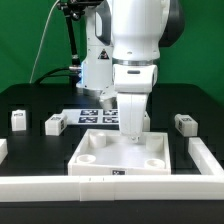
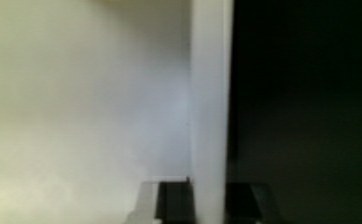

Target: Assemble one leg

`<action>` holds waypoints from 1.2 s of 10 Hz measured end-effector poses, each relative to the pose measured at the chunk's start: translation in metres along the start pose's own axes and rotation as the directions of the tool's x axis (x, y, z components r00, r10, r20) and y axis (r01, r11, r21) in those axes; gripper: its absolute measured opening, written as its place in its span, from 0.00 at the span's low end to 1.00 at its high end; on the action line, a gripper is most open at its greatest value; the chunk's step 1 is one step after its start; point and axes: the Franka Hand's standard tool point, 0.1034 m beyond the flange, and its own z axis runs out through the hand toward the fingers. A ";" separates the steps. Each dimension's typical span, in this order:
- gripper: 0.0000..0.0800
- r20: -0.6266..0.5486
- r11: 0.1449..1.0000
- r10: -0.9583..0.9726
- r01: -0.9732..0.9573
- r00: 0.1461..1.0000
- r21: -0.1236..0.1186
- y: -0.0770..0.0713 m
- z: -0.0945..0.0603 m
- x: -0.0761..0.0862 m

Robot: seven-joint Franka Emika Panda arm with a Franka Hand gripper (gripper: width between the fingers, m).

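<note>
Arm: wrist vertical, last links stacked straight down, glossy white housing with a dark band at the joint. My gripper [image 1: 132, 130] points down and sits low over the far edge of the tray [image 1: 95, 155], near the middle of that edge.

Jaws: the wrist view is out of focus, but I stand nearly closed and most likely hold something.

Wrist view: a blurred pale surface [image 2: 89, 100] meets black along one straight edge.

Tray: large, square, white, matte, with raised walls and round sockets in the corners.

Leg [image 1: 185, 123]: small white block with a black-and-white tag, lying on the black table [image 1: 30, 100] at the exterior view's right, well apart from me. Second leg [image 1: 53, 123] and third leg [image 1: 18, 118] lie at the exterior view's left.

Marker board [image 1: 92, 114]: flat, beyond the tray.
</note>
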 end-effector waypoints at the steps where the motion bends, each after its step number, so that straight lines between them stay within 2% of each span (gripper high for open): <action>1: 0.07 0.000 1.000 -0.015 0.015 1.000 -0.001 0.001 0.000 0.005; 3: 0.07 -0.002 0.998 -0.055 0.055 0.998 -0.009 0.005 0.001 0.021; 9: 0.07 -0.005 0.998 -0.065 0.065 0.998 -0.014 0.007 0.001 0.025; 12: 0.07 0.004 0.990 -0.138 0.138 0.990 -0.033 0.013 0.001 0.040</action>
